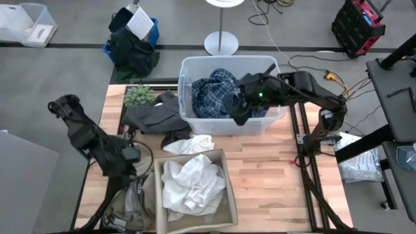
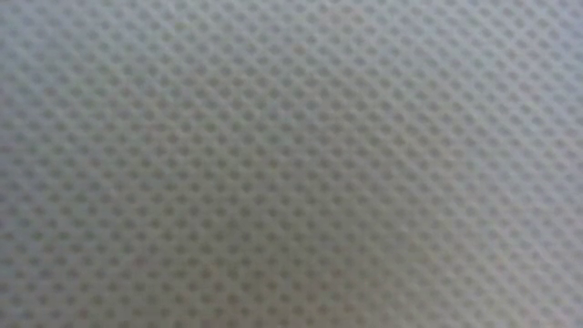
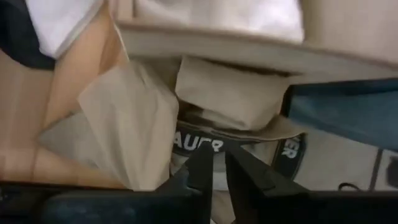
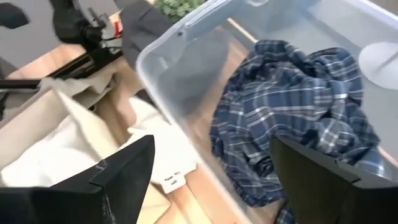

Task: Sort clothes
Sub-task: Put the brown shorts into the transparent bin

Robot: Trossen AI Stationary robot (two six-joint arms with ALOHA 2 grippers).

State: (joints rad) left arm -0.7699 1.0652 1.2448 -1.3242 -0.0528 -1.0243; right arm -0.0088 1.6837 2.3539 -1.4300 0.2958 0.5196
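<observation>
While the right gripper [image 1: 239, 107] hangs over the near right part of the clear bin [image 1: 188, 65], its fingers [image 4: 118, 171] are spread wide in the right wrist view with nothing between them; from above its own dark finger seems to hang at the bin wall but I cannot tell if it touches. Blue plaid shirt [image 1: 218, 91] lies bunched inside the bin, also clear in the right wrist view [image 4: 292, 118]. Dark grey pieces [image 1: 156, 117] lie on the wooden table [image 1: 273, 169] just left of the bin, beside a small green plant ball [image 1: 138, 95]. White shirts [image 1: 192, 182] fill the tan fabric box [image 1: 229, 188] at the table's front, and one white piece [image 1: 188, 143] spills onto the table between box and bin. Left gripper [image 1: 133, 155] is raised at the box's left side, fingers [image 3: 202, 168] nearly closed with a thin gap, pointing at a tan khaki piece [image 3: 130, 124] crumpled beside the box wall, not gripping it. Low view shows only a grey mesh texture right against the lens
</observation>
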